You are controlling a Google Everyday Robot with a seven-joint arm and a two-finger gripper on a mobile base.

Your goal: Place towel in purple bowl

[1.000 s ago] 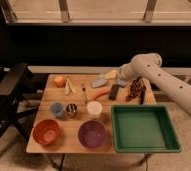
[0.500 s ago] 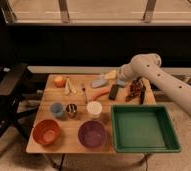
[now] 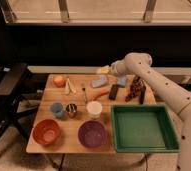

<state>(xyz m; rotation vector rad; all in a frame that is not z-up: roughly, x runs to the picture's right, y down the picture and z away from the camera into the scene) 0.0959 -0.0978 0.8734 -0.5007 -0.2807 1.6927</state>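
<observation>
Camera view: my gripper is upper-centre of frame, over the back edge of the table, just above the towel. Can't tell if I'm clenched or released, but I'm not touching it. Towel lies on the tabletop, back-centre. Purple bowl is lower centre at the front edge, btwn orange bowl on the left & green tray on the right, well apart from the towel. White cup stands just behind the bowl.

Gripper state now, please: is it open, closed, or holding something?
Gripper: at the far edge of the table, just above a bluish object; whether it is open, closed or holding something cannot be told.
</observation>
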